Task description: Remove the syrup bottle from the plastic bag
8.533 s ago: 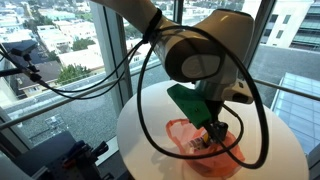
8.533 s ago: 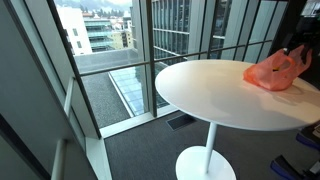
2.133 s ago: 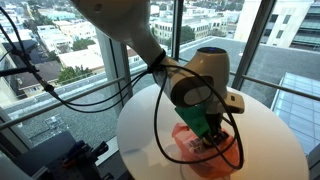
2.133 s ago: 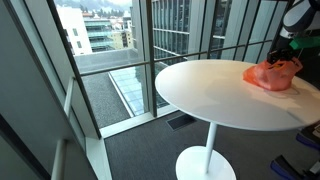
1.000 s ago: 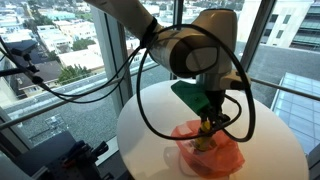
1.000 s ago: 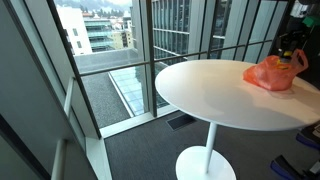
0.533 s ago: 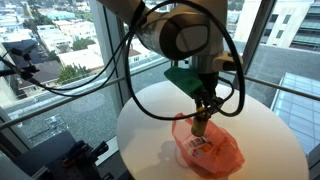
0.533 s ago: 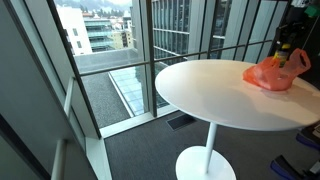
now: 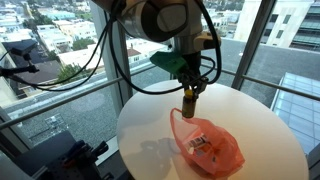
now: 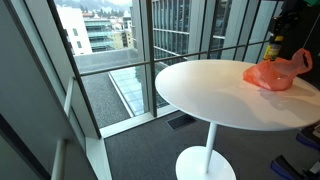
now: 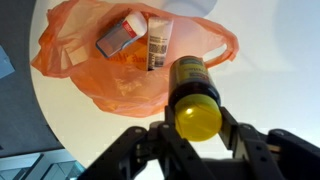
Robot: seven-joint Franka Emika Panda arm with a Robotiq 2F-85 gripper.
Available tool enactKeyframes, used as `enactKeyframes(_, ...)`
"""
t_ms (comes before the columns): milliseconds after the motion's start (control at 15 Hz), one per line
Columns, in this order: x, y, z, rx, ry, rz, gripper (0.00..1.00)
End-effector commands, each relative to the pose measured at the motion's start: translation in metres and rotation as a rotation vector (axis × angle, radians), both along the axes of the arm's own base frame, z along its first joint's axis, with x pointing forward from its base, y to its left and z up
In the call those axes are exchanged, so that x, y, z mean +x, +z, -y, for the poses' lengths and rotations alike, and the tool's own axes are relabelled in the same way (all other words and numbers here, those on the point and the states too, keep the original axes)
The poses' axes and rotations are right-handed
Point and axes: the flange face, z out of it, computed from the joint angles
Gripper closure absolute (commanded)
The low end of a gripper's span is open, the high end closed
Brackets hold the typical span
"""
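Note:
My gripper (image 11: 197, 118) is shut on the syrup bottle (image 11: 194, 88), a dark bottle with a yellow cap, held by its cap end. The bottle (image 9: 189, 98) hangs upright in the air above the round white table (image 9: 150, 125), clear of the orange plastic bag (image 9: 212, 147). In an exterior view the same bottle (image 10: 271, 47) shows just above the bag (image 10: 275, 73). The wrist view looks down on the bag (image 11: 100, 70), which lies open on the table with a small box (image 11: 122, 33) and a tube (image 11: 159, 43) inside.
The table stands next to floor-to-ceiling windows with a railing (image 10: 130, 70). Black cables (image 9: 120, 70) loop from the arm over the table's left side. The table edge (image 10: 200, 108) drops to a grey carpet floor.
The gripper has risen out of the bag with the bottle in it and moved toward the window side. The bag is still bunched up on the table.

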Motion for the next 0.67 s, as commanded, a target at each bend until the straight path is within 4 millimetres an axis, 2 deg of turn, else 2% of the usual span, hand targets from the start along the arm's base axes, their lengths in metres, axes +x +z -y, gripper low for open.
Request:
enactKeyframes(0,-0.004,0.008,-0.027,-0.007,0.062,0.016,0.8)
enactKeyframes(400,0.004,-0.01,-0.069,0.021,0.156,-0.034,0.8)
enactKeyframes(600,-0.002,-0.016,-0.075,0.024,0.185,-0.062,0.8)
